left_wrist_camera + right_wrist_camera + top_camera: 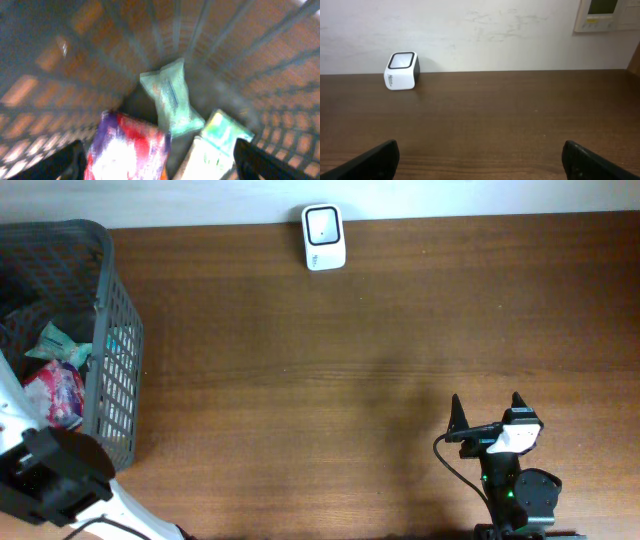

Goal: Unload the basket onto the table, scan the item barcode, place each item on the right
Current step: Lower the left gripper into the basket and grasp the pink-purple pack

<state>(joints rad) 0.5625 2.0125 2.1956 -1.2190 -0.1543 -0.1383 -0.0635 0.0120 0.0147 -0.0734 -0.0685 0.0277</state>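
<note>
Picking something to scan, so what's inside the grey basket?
Inside the basket: a pale green packet, a red-and-purple packet and a green-and-white pack. Anything beneath them is covered.

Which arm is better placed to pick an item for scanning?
Left. The left end effector, open, points into the basket right above the packets. The right end effector, also open, sits across the table from the basket.
</note>
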